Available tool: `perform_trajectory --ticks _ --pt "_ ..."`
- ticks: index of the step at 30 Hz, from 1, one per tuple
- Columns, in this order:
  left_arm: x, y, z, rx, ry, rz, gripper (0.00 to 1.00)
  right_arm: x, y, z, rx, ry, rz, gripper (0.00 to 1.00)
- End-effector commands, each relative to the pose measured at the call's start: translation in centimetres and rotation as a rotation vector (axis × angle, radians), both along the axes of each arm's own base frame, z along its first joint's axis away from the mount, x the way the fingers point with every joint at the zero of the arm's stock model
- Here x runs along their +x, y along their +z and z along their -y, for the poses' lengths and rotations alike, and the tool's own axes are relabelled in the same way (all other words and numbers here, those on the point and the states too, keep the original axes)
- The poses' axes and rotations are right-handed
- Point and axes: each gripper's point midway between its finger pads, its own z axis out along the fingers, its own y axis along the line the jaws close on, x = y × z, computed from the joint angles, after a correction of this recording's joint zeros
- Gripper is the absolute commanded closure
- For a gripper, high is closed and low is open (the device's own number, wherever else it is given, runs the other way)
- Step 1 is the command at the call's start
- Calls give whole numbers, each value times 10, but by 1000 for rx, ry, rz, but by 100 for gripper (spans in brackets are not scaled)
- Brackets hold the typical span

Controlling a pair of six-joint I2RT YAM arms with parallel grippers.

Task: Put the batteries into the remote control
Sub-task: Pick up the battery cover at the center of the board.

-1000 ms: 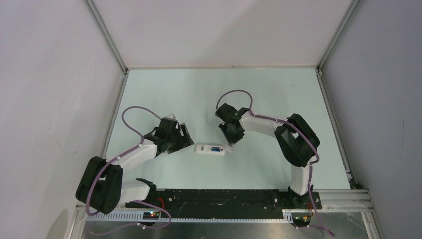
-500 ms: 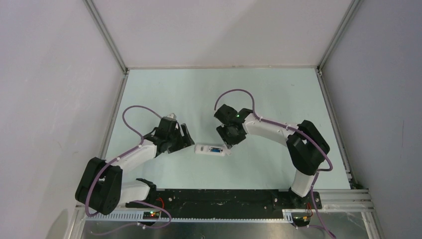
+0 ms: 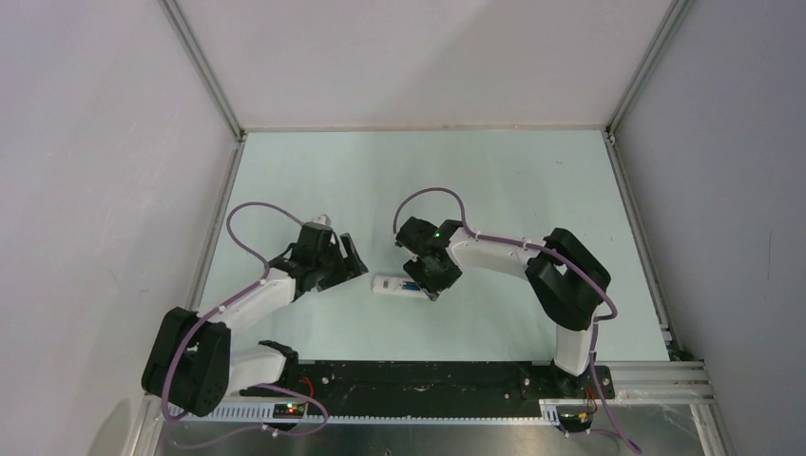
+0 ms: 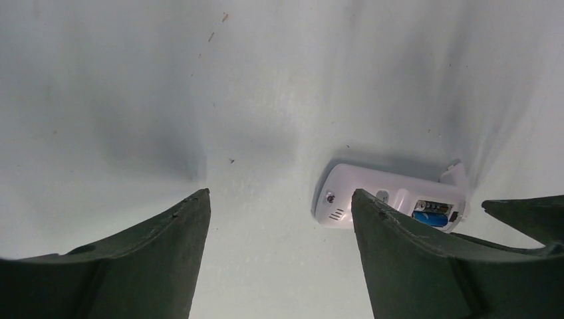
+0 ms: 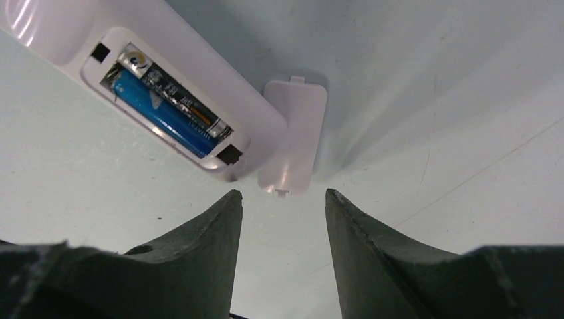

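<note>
The white remote control [image 3: 393,285] lies back-up on the table with its battery bay open. In the right wrist view [image 5: 219,76] the bay holds both batteries side by side, the bright blue one [image 5: 159,109] and the dark one [image 5: 176,93]. The loose white bay cover [image 5: 296,133] lies flat against the remote's end. My right gripper [image 5: 282,196] is open and empty, just short of the cover's edge; from above [image 3: 429,288] it hangs over the remote's right end. My left gripper [image 4: 279,199] is open and empty, left of the remote [image 4: 372,196], apart from it.
The pale green table [image 3: 513,190] is enclosed by white walls with metal frame posts [image 3: 204,71]. A black base rail [image 3: 418,375] runs along the near edge. Purple cables loop over both arms.
My right gripper has moved slightly nearer, from beside the remote's right end to over it, covering the loose cover in the top view. My left arm has barely shifted.
</note>
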Motion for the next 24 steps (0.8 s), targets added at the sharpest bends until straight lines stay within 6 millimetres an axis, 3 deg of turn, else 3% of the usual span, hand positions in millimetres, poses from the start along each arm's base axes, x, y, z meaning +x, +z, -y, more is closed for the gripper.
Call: perform_trajectory --ticks 1,8,13,19,24 --pt "10 12 -7 0 22 76 19 11 -9 -5 3 38 24 46" --pt "10 13 -9 -7 29 78 19 14 -22 -5 -10 62 10 51" --pt "10 13 -9 -9 31 78 18 13 -21 0 -22 72 2 67" --pt "10 13 -9 -12 25 77 18 20 -11 6 -21 75 24 73" --pt "11 18 -5 -26 9 83 18 30 9 12 -18 101 86 75"
